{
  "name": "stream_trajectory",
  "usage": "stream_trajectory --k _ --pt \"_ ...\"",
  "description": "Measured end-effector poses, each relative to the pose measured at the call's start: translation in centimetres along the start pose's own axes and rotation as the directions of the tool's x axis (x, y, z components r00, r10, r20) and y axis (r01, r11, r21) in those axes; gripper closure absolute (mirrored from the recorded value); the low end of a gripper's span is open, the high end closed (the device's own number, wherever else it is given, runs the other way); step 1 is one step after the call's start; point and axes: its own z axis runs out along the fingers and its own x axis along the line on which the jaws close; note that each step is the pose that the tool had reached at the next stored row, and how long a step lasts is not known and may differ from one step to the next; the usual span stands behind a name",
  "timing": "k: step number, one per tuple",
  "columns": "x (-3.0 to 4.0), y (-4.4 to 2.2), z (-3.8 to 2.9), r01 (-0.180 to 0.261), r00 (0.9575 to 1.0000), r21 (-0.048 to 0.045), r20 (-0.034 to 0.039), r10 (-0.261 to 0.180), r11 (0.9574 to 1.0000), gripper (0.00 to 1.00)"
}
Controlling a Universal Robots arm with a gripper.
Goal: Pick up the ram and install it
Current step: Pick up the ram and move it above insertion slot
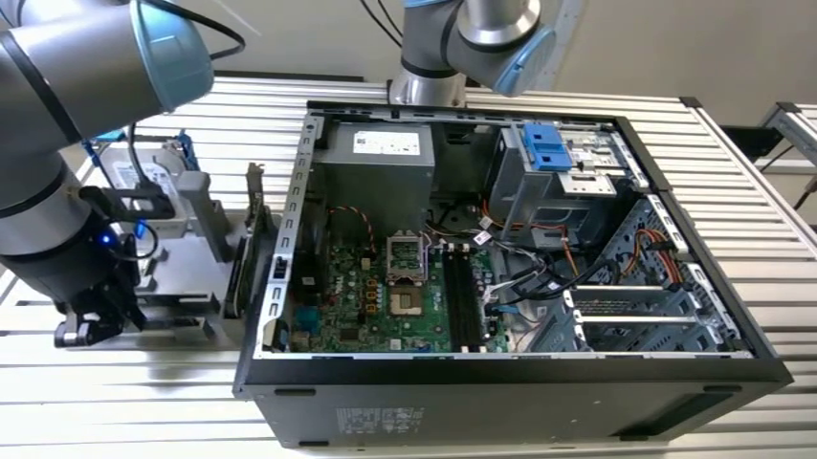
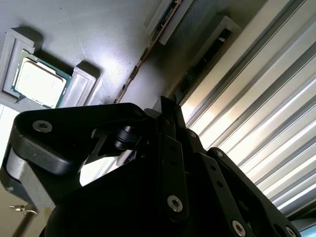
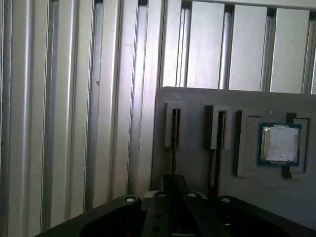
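Silver metal slats make up the worktop (image 1: 153,382). In the exterior view the arm stands at that view's left, with its black end effector (image 1: 90,325) reaching down to a grey holder (image 1: 179,273). Next to the holder, toward the exterior view's right, a bigger card with a metal bracket (image 1: 252,234) stands on edge. After that comes the open computer case (image 1: 511,382), lying on its side. Inside I can see the green main board (image 1: 370,296), its long dark memory slots (image 1: 462,296) and, farther toward the exterior view's right, a blue drive frame (image 1: 556,145).

The wrist views look at the holder from close up, which the exterior view cannot do. In the first wrist view the grey holder (image 3: 197,98) has two narrow slots side by side. The ram (image 3: 173,153) stands on edge in one slot, in line with the end effector (image 3: 173,185). A second thin stick (image 3: 214,163) stands in the slot just beside it. Past that, a square silver chip (image 3: 279,144) lies flat in its own pocket.

The second wrist view looks from the other side. There the chip (image 2: 38,83) sits well apart from the ram (image 2: 140,61), which runs to the tip of the end effector (image 2: 165,113). The second stick (image 2: 200,66) is dark green.

The end effector is pinching the ram.
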Motion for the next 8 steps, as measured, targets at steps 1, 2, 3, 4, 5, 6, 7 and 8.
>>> stream_trajectory --k 1,2,3,4,5,6,7,8 --pt "0.0 0.0 -0.12 0.0 1.0 -0.0001 0.0 0.0 1.0 1.0" --pt "0.0 0.01 -0.25 0.0 1.0 0.0 -0.0001 0.0 1.0 1.0" --pt "-0.01 0.01 -0.38 0.0 1.0 0.0001 0.0 0.0 1.0 1.0" --pt "-0.01 0.01 -0.52 0.0 1.0 0.0001 0.0 0.0 1.0 1.0" --pt "-0.01 0.01 -0.64 0.0 1.0 0.0 0.0 0.0 1.0 1.0" --pt "-0.01 0.02 -0.78 0.0 1.0 0.0001 0.0001 0.0 1.0 1.0" --pt "-0.01 0.02 -0.9 0.0 1.0 0.0001 0.0001 0.0 1.0 1.0" --pt "-0.02 0.02 -1.04 0.0 1.0 0.0 0.0 0.0 1.0 1.0"
